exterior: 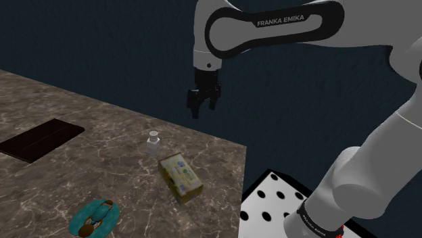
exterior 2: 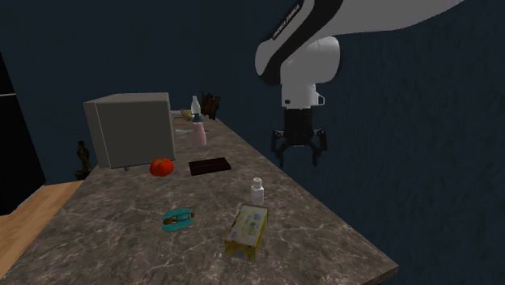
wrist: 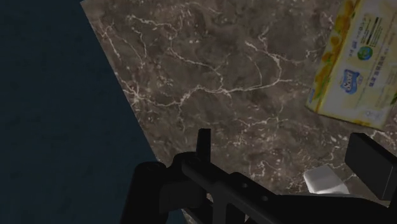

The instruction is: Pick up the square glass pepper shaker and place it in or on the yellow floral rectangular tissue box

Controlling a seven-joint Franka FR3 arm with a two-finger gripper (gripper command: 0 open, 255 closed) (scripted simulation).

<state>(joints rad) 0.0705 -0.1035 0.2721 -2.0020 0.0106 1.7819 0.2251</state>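
The pepper shaker (exterior: 154, 143) is a small clear square bottle with a pale cap, upright on the dark marble counter (exterior: 115, 169). Right beside it lies the yellow floral tissue box (exterior: 180, 177), flat on the counter. My black gripper (exterior: 201, 103) hangs open well above the counter, over its far edge, higher than the shaker and toward the shoulder view's right. The second exterior view has the gripper (exterior 2: 299, 154) above and right of the shaker (exterior 2: 257, 191) and tissue box (exterior 2: 247, 231). In the wrist view the shaker's cap (wrist: 324, 181) sits near one fingertip (wrist: 369, 159), with the tissue box (wrist: 356, 70) beyond.
A black flat slab (exterior: 40, 138) lies at the shoulder view's left, and a teal ring-shaped item (exterior: 95, 218) sits near the front. Farther along the counter are a grey box (exterior 2: 129, 129), a red tomato (exterior 2: 162, 166) and a bottle (exterior 2: 197, 121). The spotted stand (exterior: 277, 199) adjoins the counter.
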